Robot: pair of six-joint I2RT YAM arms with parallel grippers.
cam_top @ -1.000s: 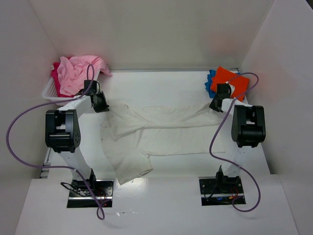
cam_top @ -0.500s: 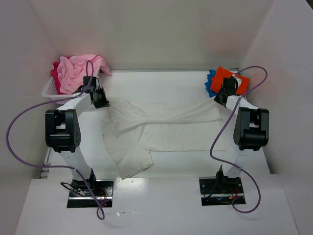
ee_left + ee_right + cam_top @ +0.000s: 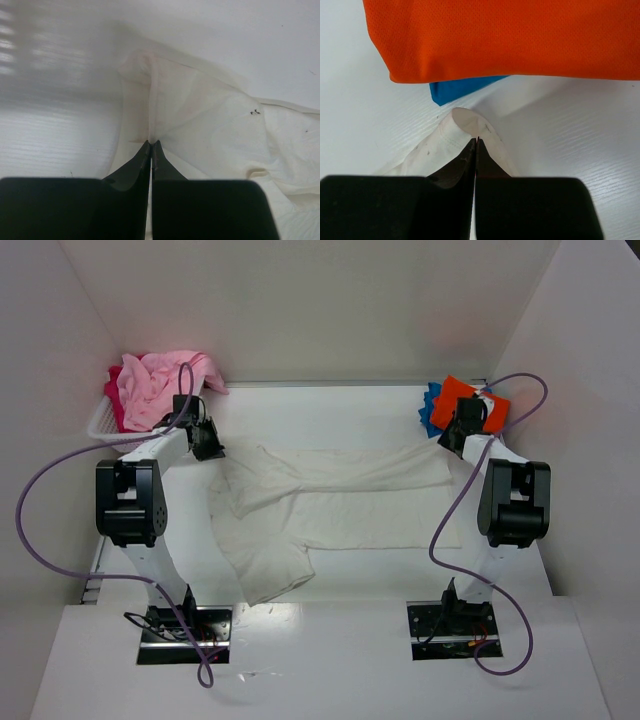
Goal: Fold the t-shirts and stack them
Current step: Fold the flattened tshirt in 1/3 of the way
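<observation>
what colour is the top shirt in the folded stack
The top t-shirt is orange, clearest in the right wrist view.

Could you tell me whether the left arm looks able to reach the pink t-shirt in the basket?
Probably yes for reach: the pink t-shirt lies close beside the left claw, with nothing between. But the claw is shut on the cream-white t-shirt, so it must release first.

Left gripper (image 3: 151,143): black jaws pressed together, tips pinching a raised ridge of cloth.
Cream-white t-shirt (image 3: 200,117): crumpled, spreading away to the right.
Table (image 3: 260,35): white, lying under the shirt.
</observation>
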